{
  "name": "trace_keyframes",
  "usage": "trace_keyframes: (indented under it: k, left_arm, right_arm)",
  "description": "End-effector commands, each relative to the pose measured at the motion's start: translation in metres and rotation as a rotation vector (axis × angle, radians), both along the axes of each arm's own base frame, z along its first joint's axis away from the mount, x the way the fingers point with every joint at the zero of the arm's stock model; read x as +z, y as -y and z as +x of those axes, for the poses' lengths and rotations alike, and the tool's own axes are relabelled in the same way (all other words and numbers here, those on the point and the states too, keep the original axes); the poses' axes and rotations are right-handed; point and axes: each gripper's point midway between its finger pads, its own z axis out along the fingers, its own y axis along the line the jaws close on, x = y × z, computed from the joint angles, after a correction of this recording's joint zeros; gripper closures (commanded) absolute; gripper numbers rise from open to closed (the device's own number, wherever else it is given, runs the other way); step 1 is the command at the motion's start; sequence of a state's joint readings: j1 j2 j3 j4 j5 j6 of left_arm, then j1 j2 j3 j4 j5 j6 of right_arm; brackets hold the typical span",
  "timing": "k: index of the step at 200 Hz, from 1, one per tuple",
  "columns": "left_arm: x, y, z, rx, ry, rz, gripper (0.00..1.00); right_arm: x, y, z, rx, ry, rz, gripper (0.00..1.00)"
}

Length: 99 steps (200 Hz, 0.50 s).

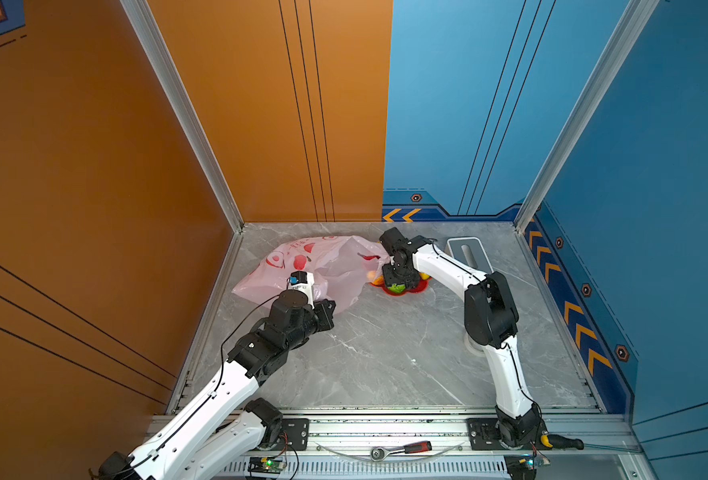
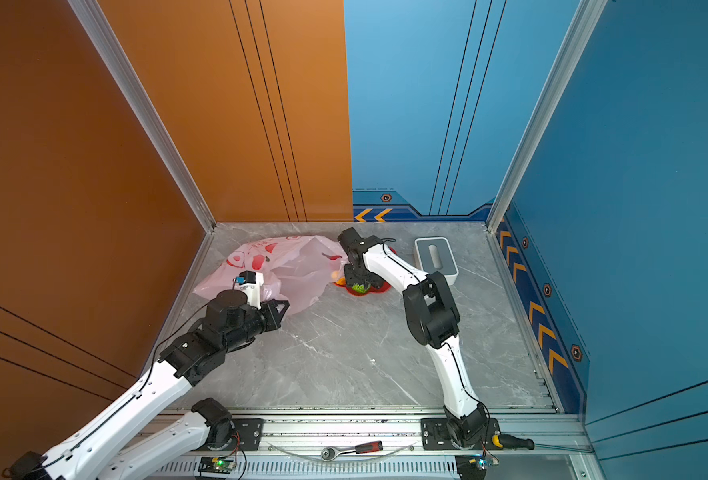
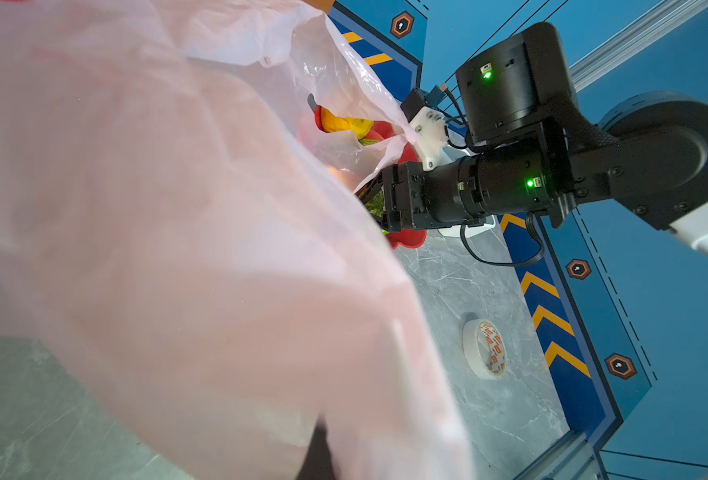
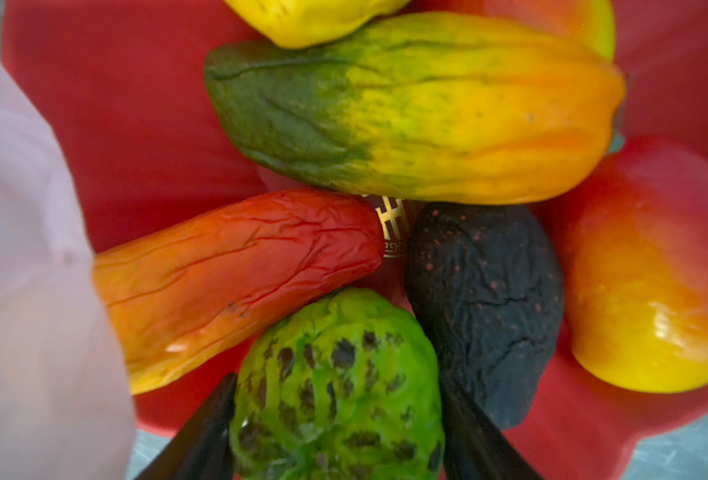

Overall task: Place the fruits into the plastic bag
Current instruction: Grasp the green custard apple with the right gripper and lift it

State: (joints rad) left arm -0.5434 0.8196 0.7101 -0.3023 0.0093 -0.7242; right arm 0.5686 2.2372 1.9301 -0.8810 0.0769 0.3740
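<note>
Left gripper: we see it at the near edge of the plastic bag. Its fingers are pressed together, and in its wrist view pink film hangs right over them, so we take it to be pinching the film.
Right gripper: it points down into the red dish. Its fingers lie against the two sides of the green bumpy fruit, gripping it.
Green bumpy fruit: it lies in the dish, touching the red-orange fruit and the dark avocado.
Other fruits: we see a green-to-orange mango, a yellow-red mango and a yellow lemon, all in the dish.
Bag's place: it sits at the back left of the marble table, puffed up, and its right edge reaches the dish.
Beside: a tissue box stands just right of the dish.
</note>
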Motion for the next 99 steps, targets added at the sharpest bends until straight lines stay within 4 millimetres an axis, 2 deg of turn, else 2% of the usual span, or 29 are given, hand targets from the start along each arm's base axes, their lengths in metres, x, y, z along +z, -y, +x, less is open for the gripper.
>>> trace_keyframes:
  k: [1,62,69,73,99]
  left_arm:
    - [0.008,-0.001,0.000,-0.001,0.022,-0.021,1.00]
    - [0.008,-0.002,-0.002,0.002,0.024,-0.021,1.00]
    - [0.009,-0.002,-0.002,0.001,0.024,-0.023,1.00]
    - [0.008,-0.002,-0.002,0.001,0.023,-0.023,1.00]
    - [0.009,-0.002,-0.002,-0.001,0.026,-0.026,1.00]
  right_arm:
    - [0.006,0.007,-0.002,-0.022,-0.003,-0.021,0.36]
    - [0.057,0.013,-0.010,-0.044,0.066,0.050,0.37]
    - [0.056,0.015,-0.011,-0.051,0.058,0.059,0.36]
    - [0.070,0.016,-0.011,-0.056,0.082,0.082,0.36]
    - [0.092,0.023,-0.016,-0.089,0.101,0.166,0.37]
